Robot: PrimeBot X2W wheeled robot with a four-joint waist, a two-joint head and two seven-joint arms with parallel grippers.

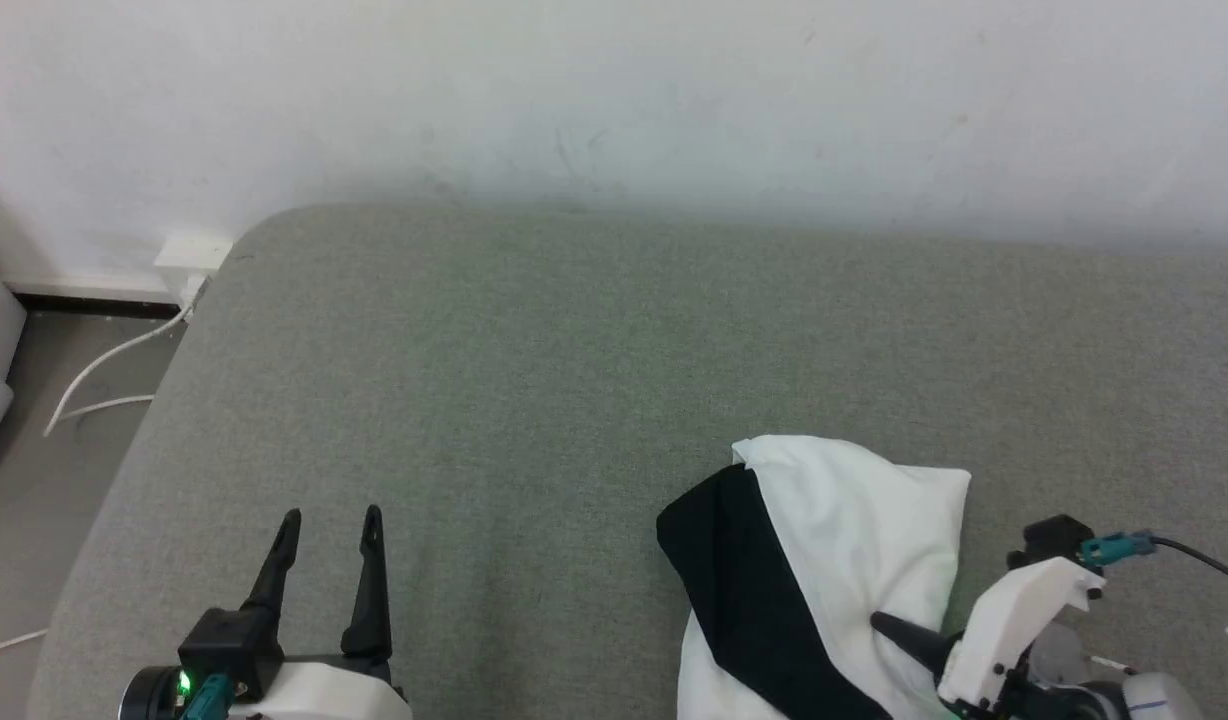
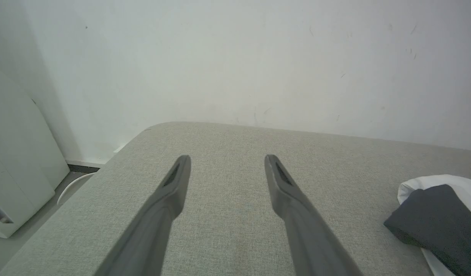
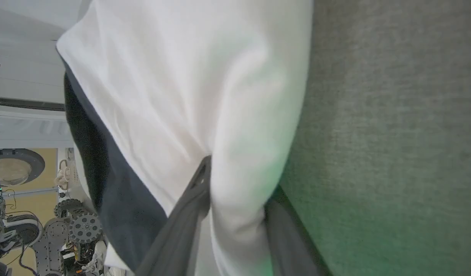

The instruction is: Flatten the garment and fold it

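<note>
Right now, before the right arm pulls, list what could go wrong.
1. The right gripper straddles a thick fold of the garment; it may catch several layers, so a pull could drag the heap, not spread it.
2. The left gripper stands open, apart from the garment; with nothing pinning it, it could slide across the grey surface.

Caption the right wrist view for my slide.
Right pincer straddling a fold of the white-and-black garment on grey-green upholstery.

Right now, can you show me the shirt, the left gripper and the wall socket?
shirt (image 1: pixel 854 520): head view, on its white body.
left gripper (image 1: pixel 332 514): head view, midway between its open fingertips.
wall socket (image 1: pixel 192 252): head view, on its white front.
</note>
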